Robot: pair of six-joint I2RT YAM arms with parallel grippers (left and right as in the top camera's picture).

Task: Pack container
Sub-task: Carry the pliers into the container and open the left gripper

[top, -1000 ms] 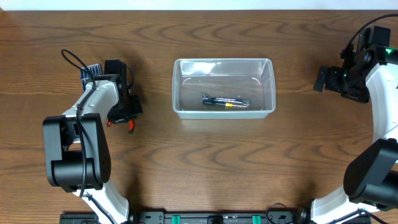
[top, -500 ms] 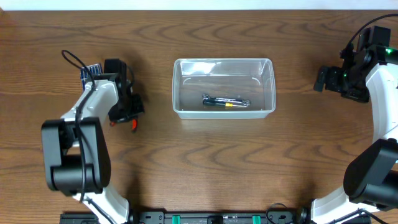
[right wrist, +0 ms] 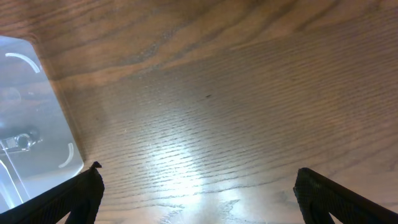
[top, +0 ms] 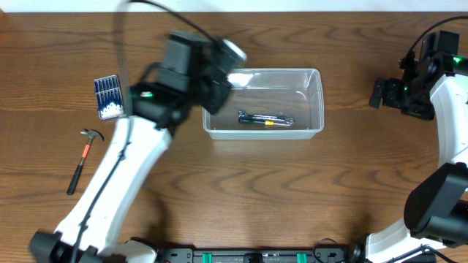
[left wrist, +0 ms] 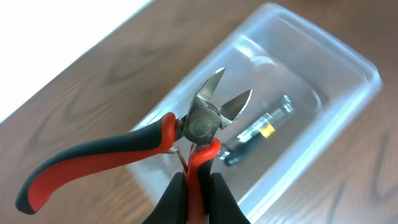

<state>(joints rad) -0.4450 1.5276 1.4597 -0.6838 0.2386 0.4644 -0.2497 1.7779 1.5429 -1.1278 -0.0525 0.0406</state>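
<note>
Overhead, container: the clear container (top: 263, 71) sits mid-bench, with a dark tool with a yellow band (top: 265, 119) lying flat on its floor.
Overhead, left arm: the left arm (top: 139, 146) is a blur reaching over the container's left end and covers that corner; its fingers can't be made out from up here.
Overhead, loose items: a blue drill-bit case (top: 107, 97) and a hammer (top: 82, 157) lie on the bench (top: 256, 190), well left of the container.
Overhead, right side: the right fingers (top: 377, 93) hang well off the container's right end.
Left wrist, grip: the left fingers (left wrist: 176, 199) are clamped on one red-and-black handle of the cutters (left wrist: 202, 118); the other handle splays left and the blades gape.
Left wrist, below: the container (left wrist: 348, 93) lies right under the cutters, the dark tool (left wrist: 258, 134) showing past the blades.
Right wrist: the right fingers (right wrist: 68, 199) are spread wide, only bench (right wrist: 217, 112) between them; the container's corner (right wrist: 25, 124) is at the left edge.
</note>
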